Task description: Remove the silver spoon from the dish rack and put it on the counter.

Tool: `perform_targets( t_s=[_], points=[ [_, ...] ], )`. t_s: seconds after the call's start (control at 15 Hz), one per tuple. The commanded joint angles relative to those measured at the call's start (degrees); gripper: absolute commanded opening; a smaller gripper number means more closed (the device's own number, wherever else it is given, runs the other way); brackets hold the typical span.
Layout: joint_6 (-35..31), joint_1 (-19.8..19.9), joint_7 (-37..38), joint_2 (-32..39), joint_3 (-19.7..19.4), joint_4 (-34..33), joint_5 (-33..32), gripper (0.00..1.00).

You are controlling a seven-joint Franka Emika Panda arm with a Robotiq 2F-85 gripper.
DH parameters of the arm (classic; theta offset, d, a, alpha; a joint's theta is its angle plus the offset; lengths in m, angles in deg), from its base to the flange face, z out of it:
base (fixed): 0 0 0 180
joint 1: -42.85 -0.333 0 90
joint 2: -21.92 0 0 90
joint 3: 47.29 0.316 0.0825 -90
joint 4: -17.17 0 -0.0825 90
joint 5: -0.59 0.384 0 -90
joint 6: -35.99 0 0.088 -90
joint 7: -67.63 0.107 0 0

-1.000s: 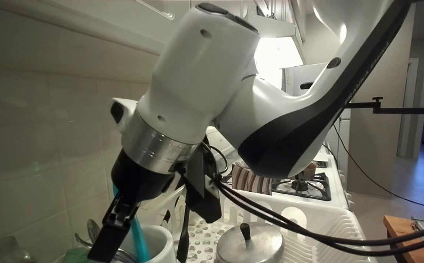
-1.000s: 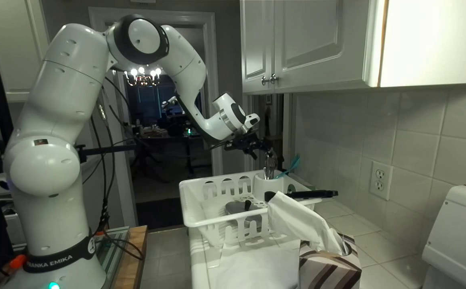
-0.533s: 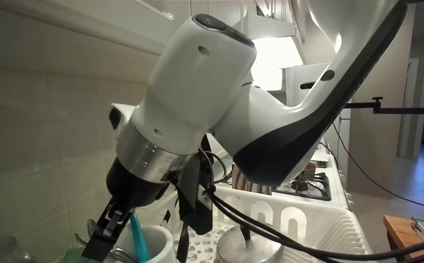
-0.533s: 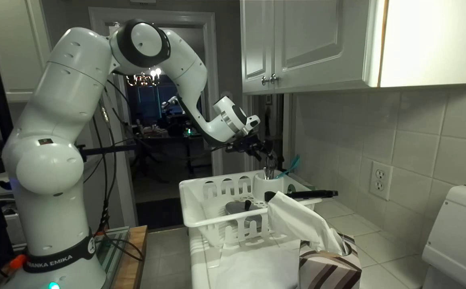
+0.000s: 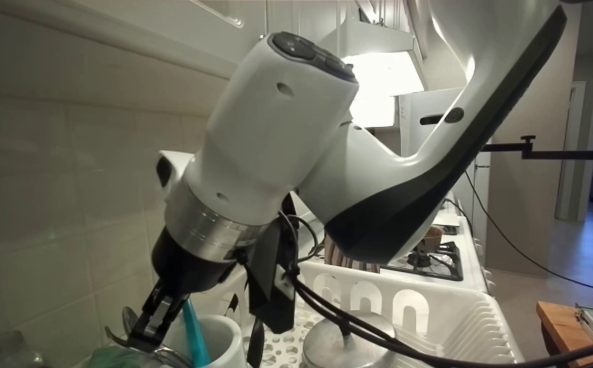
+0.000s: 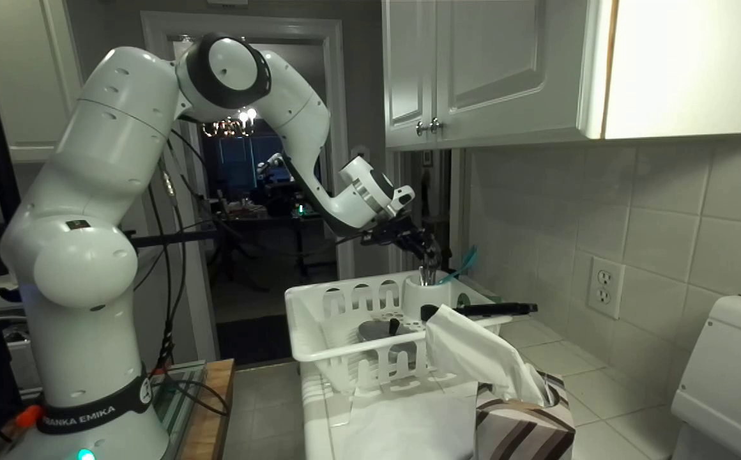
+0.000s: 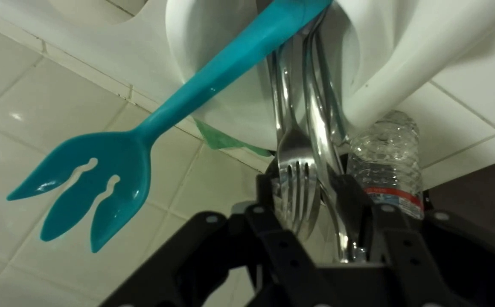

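Silver spoon (image 5: 129, 317) looks bowl-up in the utensil cup (image 6: 423, 301) of the dish rack (image 6: 358, 349), long axis rising toward the gripper (image 7: 307, 187), jaws spread either side of a fork (image 7: 297, 151), can't tell if spoon's between too.

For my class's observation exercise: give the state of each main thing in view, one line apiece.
Black two-fingered gripper, open.
White plastic cup, upright, holding utensils.
Shiny silver metal fork, handle in the cup, tines out.
Teal plastic forked utensil, leaning out of the cup.
Large white plastic dish rack, loaded.
Round silver metal lid, right side up.
Striped cardboard tissue box, open.
White panelled cabinet doors, closed.
White stove hood, lit underneath.
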Motion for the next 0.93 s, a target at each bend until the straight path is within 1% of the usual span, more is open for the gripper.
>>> perform_targets(
  t_s=[0.0, 0.2, 0.33, 0.73, 0.87],
  points=[
    [-0.8, -1.7, 3.4, 1.4, -2.3, -1.4, -2.6, 0.75],
    [-1.5, -2.6, 4.1, 2.2, -3.5, -2.2, -3.0, 0.97],
    [-2.1, -3.0, 3.9, 3.0, -4.1, -3.0, -3.1, 1.00],
    [-4.5, -2.7, 2.1, 6.5, -4.6, -6.3, -1.7, 1.00],
    [-4.9, -3.0, 2.6, 7.7, -5.3, -7.6, -1.9, 1.00]
  ],
)
